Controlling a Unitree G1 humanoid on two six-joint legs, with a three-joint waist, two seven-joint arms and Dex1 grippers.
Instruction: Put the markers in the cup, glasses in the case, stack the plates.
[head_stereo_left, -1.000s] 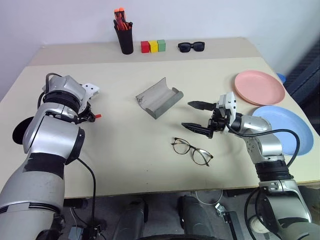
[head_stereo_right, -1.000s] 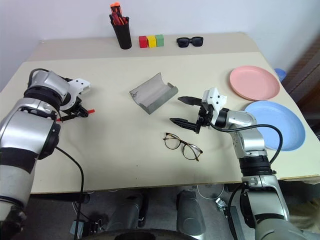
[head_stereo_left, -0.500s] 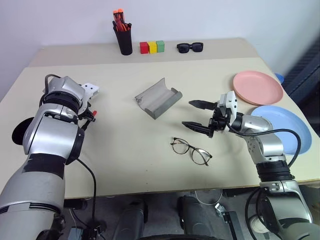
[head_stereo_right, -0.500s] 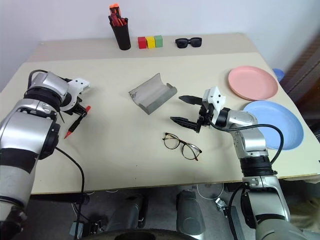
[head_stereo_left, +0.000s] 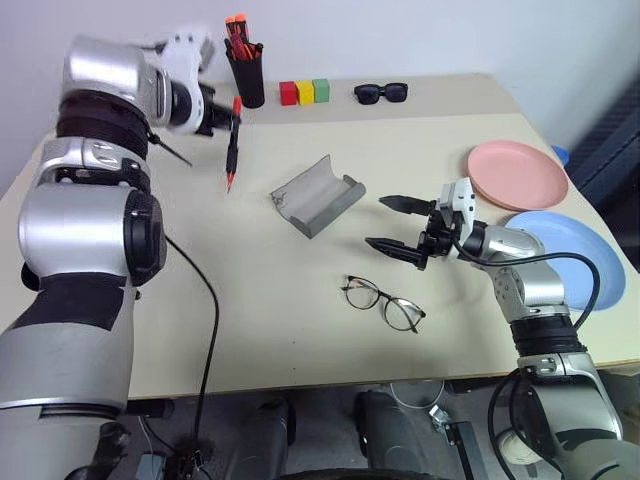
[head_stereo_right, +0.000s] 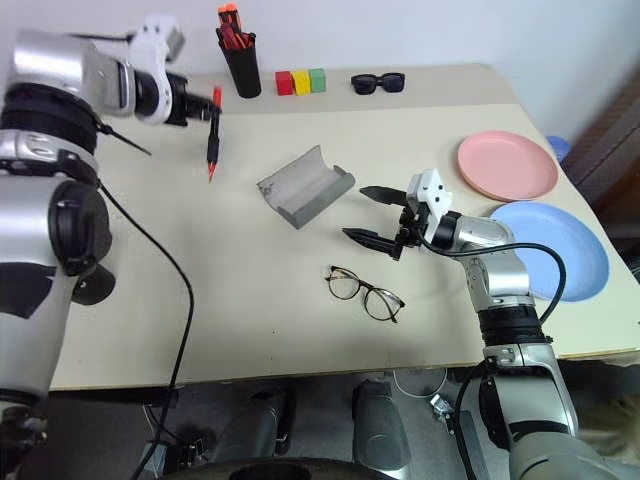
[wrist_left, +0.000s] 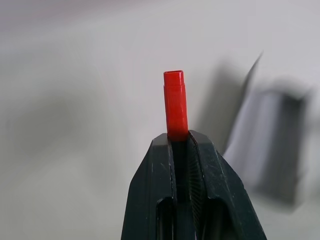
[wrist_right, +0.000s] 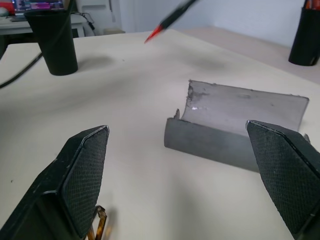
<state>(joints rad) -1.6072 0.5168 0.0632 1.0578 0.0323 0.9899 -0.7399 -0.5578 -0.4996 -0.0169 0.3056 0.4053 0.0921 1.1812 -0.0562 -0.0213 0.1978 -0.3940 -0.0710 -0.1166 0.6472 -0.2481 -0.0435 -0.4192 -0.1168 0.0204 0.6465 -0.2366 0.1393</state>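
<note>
The left end effector (head_stereo_right: 195, 103) is clenched on the black-bodied marker (head_stereo_right: 212, 135), gripping it near its upper end and holding it well above the tabletop (head_stereo_right: 200, 260), the marker hanging nearly upright with a red end pointing down; in the left wrist view a red end (wrist_left: 175, 104) pokes out past the closed fingers. The right end effector (head_stereo_left: 398, 228) hovers with its fingers spread wide and grasps nothing, between the open grey case (head_stereo_left: 317, 195) and the wire-framed glasses (head_stereo_left: 384, 303), which lie on the tabletop near the front edge.

The step in hand looks like the first one, getting a marker into the cup. The wide black cup (wrist_right: 51, 41) stands on the tabletop, seen in the right wrist view. The next move calls for carrying the marker over that cup's mouth, keeping it near vertical, and letting go only once its lower end is inside the rim. The pink plate (head_stereo_left: 517, 174) and the blue plate (head_stereo_left: 566, 255) lie side by side, overlapping slightly at the edge, not yet stacked.
</note>
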